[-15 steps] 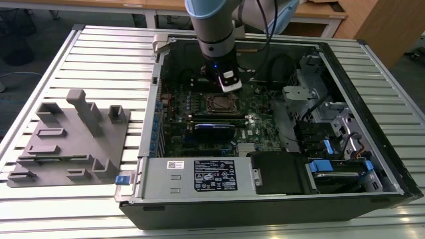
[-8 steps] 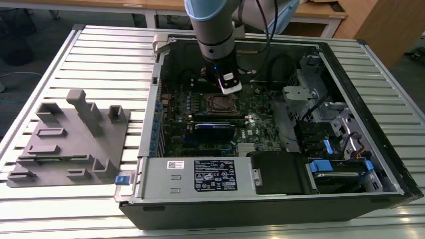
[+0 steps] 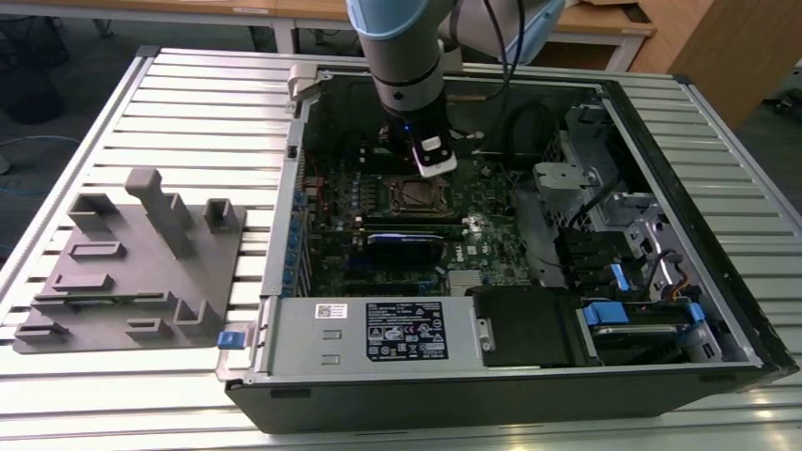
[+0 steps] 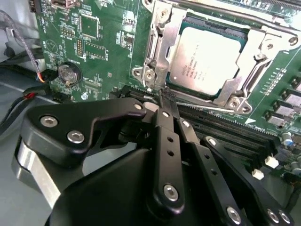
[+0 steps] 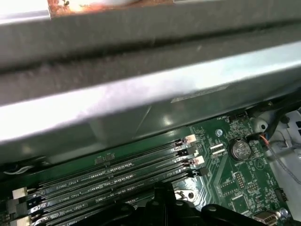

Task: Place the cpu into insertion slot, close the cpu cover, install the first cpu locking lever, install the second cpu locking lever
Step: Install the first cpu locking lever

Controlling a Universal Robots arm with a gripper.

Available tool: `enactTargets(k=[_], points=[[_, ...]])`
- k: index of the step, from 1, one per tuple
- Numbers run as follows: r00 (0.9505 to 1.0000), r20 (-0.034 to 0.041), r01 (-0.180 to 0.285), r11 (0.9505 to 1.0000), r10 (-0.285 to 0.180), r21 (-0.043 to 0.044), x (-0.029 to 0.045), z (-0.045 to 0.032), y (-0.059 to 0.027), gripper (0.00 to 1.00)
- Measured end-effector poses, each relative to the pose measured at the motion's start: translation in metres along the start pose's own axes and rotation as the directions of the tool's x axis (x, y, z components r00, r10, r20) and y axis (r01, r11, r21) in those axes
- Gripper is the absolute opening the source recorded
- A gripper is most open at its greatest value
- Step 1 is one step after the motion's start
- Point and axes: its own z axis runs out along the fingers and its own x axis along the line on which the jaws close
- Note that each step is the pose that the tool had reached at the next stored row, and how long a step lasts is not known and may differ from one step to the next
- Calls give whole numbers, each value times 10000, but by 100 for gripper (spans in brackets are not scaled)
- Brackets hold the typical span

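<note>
Even, diffuse light brightens the slatted counter (image 3: pixel 163 103) well apart from the gripper (image 3: pixel 434 169). The computer case (image 3: pixel 501 385) interior around the gripper lies in dimmer shade. Second wrist view: soft glare on the cpu (image 4: pixel 207 59) just beyond the gripper. First wrist view: a broad whitish glare band crosses the case wall (image 5: pixel 141 99) beyond the gripper.

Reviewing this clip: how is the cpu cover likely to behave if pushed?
The cpu cover is a thin metal frame, so probably light, stiff, slightly springy. Lying flat around the cpu, it would likely resist a downward push. Its shiny surface may let the jaws slip.
</note>
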Motion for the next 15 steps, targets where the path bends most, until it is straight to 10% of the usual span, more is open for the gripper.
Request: enactTargets(k=[15], points=[[10000, -55, -60, 9998, 59, -195, 14, -73, 13, 10]])
